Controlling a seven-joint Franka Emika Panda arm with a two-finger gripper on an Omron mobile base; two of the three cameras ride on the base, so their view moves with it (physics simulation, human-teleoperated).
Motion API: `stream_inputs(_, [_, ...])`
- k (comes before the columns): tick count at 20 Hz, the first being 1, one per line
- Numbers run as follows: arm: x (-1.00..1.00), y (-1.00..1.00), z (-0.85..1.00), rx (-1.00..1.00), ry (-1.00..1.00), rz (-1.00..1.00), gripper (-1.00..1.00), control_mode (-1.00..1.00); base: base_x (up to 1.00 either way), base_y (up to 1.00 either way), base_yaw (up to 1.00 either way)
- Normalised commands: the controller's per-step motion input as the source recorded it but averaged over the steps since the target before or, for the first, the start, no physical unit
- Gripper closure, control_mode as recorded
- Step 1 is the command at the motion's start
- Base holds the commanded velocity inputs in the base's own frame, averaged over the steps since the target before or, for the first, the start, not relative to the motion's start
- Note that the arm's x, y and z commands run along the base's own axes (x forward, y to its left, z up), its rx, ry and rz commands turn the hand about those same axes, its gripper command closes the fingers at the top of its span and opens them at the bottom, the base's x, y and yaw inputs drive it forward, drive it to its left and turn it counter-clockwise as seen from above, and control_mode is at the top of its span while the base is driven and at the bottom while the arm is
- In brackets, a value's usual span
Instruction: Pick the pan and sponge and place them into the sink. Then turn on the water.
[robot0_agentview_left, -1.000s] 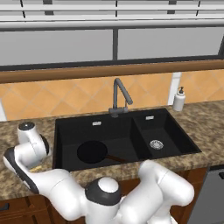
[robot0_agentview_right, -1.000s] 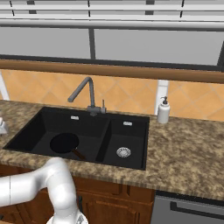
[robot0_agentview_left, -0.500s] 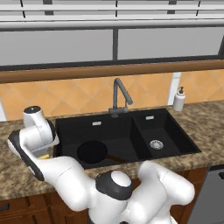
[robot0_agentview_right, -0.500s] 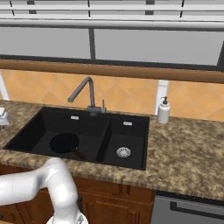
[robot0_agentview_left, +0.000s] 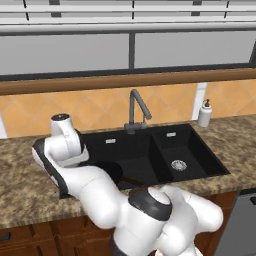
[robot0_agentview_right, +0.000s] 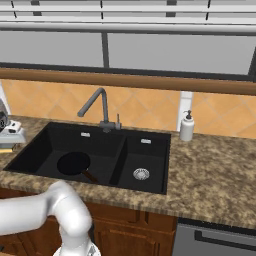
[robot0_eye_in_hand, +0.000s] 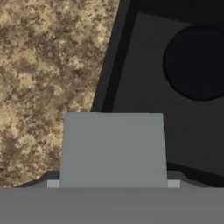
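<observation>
Gripping the grey-faced sponge (robot0_eye_in_hand: 113, 148), your gripper (robot0_eye_in_hand: 113, 186) sits over the sink (robot0_eye_in_hand: 131, 87) rim, jaws clamped; pan (robot0_eye_in_hand: 199, 63) lies inside, apart.

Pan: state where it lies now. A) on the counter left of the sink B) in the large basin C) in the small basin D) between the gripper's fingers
B: the pan lies flat on the floor of the sink's large basin, its handle pointing toward the divider.
</observation>
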Motion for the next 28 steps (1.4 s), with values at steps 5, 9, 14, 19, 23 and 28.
stream_inputs(5, [0.00,-0.92,0.00,0.00,0.00,0.00,1.00,-1.00,0.00,0.00,0.00])
stream_inputs(9, [0.00,-0.83,0.00,0.00,0.00,0.00,1.00,-1.00,0.00,0.00,0.00])
stream_inputs(14, [0.00,-0.81,0.00,0.00,0.00,0.00,1.00,-1.00,0.00,0.00,0.00])
stream_inputs(19, [0.00,-0.75,-0.01,0.00,0.00,0.00,1.00,-1.00,0.00,0.00,0.00])
stream_inputs(23, [0.07,-0.41,-0.33,0.00,-0.05,0.00,1.00,-1.00,0.00,0.00,0.00])
stream_inputs(28, [0.22,-0.02,-0.50,0.00,-0.05,0.00,1.00,-1.00,0.00,0.00,0.00])
